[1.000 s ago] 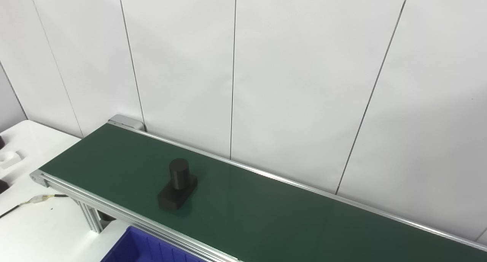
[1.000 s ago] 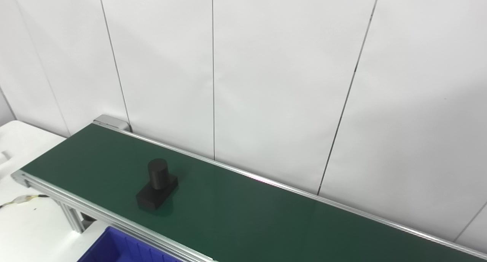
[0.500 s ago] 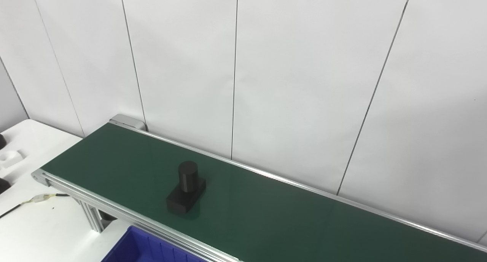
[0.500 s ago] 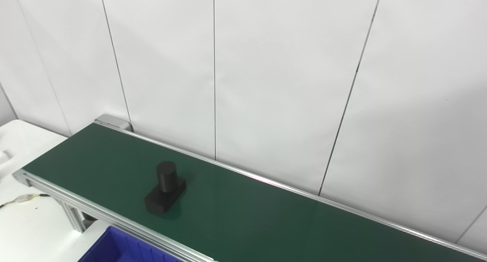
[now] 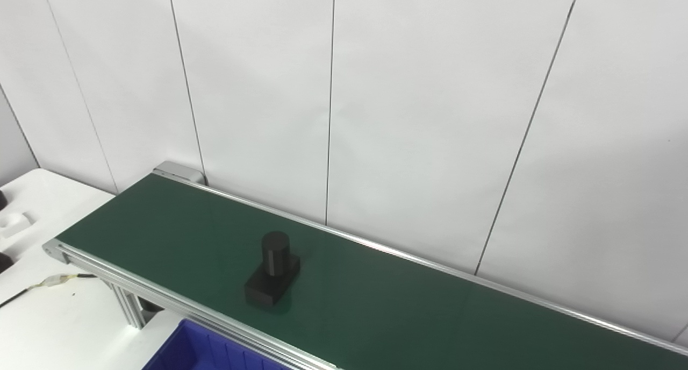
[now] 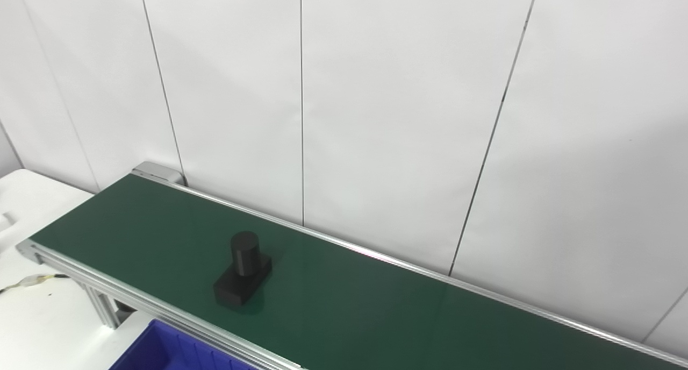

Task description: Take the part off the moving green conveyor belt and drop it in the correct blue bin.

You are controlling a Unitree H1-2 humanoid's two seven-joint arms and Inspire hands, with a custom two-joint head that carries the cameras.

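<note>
Though no lettering legible, black part [image 5: 272, 276] upright on green belt [image 5: 376, 305]; hands unseen.

Before me a white panelled wall [image 5: 419, 117] with thin dark seams, evenly lit; at my left, a white counter [image 5: 48, 316].

Only a corner of the blue bin [image 5: 209, 349] shows above the bottom edge, the green conveyor belt [image 5: 408, 311] runs off the right edge, and neither hand is visible.
</note>
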